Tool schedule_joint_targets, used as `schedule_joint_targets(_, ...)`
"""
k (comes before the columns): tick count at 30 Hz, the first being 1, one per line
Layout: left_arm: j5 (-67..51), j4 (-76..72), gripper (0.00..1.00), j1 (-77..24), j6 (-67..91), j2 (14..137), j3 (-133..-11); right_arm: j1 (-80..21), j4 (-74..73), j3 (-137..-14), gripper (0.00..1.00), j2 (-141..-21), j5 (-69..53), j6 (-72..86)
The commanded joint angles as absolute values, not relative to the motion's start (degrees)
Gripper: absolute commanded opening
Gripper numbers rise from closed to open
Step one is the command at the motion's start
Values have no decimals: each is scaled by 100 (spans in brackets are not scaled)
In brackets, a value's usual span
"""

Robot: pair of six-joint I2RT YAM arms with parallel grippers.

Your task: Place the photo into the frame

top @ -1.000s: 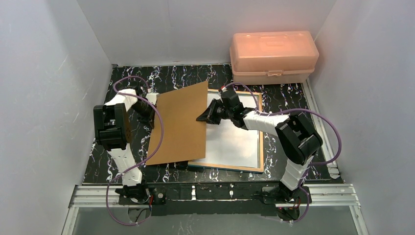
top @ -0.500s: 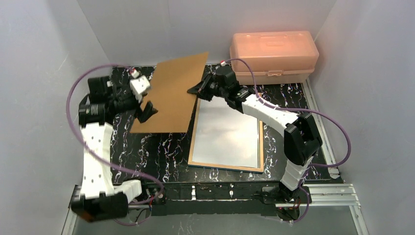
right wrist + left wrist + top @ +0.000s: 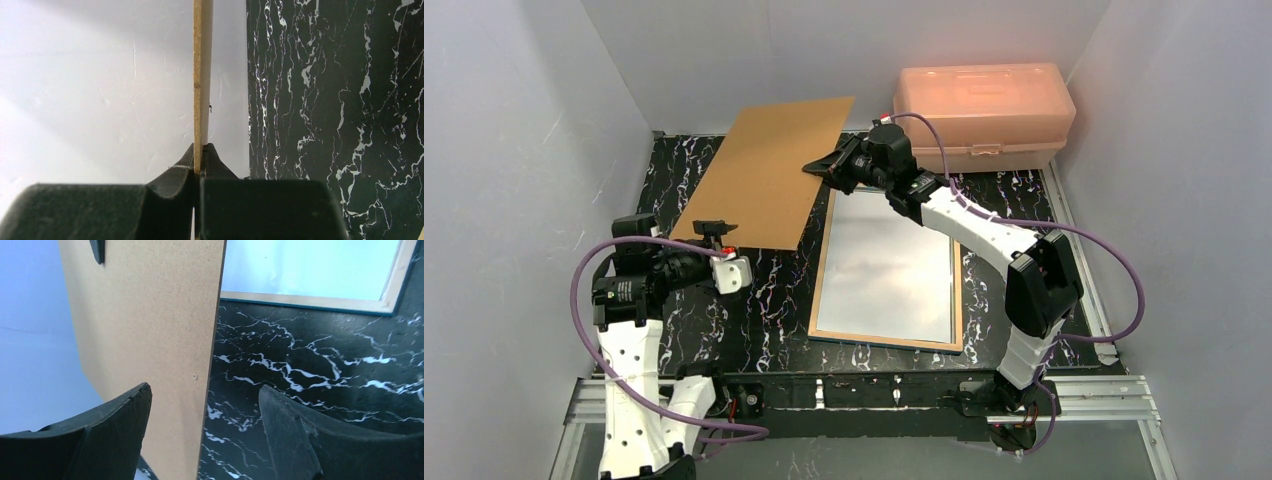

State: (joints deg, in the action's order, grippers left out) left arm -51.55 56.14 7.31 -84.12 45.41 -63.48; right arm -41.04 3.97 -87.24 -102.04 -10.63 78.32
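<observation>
The right gripper [image 3: 821, 166] clamps the brown backing board [image 3: 769, 175] by its right edge, tilted above the table [image 3: 754, 320]. The left gripper [image 3: 715, 228], fingers apart, sits at its near edge. The frame [image 3: 959, 290] lies flat just right, uncovered.

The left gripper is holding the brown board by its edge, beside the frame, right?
No, the right gripper holds the brown board by its edge, beside the frame; the right wrist view shows it clamped.

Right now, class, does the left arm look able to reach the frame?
Probably yes: the left gripper is open, the right gripper holds the board off the frame, and bare tabletop lies between.
</observation>
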Motion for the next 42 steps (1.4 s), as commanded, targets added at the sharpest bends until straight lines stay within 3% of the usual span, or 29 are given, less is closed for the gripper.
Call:
schedule_joint_targets(1, -5266, 5765, 76, 667, -9722, 4587, -6223, -4098, 1339, -8675, 1, -9830, -1203, 8338)
schedule_joint_targets(11, -4920, 3126, 60, 535, -9311, 4717, -5508, -4138, 1546, -8405, 1, -9668, -1364, 8719)
schedule_joint_targets(16, -4717, 1540, 27, 476, -8253, 4818, -5275, -4140, 1529, -8307, 5, -9637, -1437, 8704)
schedule_joint_targets(20, -4785, 1500, 0, 475, -8043, 4874, -5447, -4088, 1546, -8183, 21, -9621, -1665, 8545)
schedule_joint_targets(27, -4937, 1340, 0, 474, -7908, 4914, -5602, -3855, 1380, -8315, 59, -9741, -2499, 7740)
schedule_joint_targets(31, -5039, 1650, 0, 475, -7879, 5027, -5918, -3481, 899, -8877, 78, -9990, -3623, 6642)
schedule_joint_targets(35, -5116, 2484, 0, 475, -7866, 5254, -6481, -3106, -986, -10043, 94, -10220, -4803, 4397)
schedule_joint_targets(38, -5201, 2904, 0, 470, -7696, 5399, -6841, -2983, -2685, -10691, 99, -9935, -4419, 2148)
schedule_joint_targets(42, -5441, 3605, 0, 475, -7566, 5621, -7433, -2992, -2767, -10100, 99, -8907, -3499, 232)
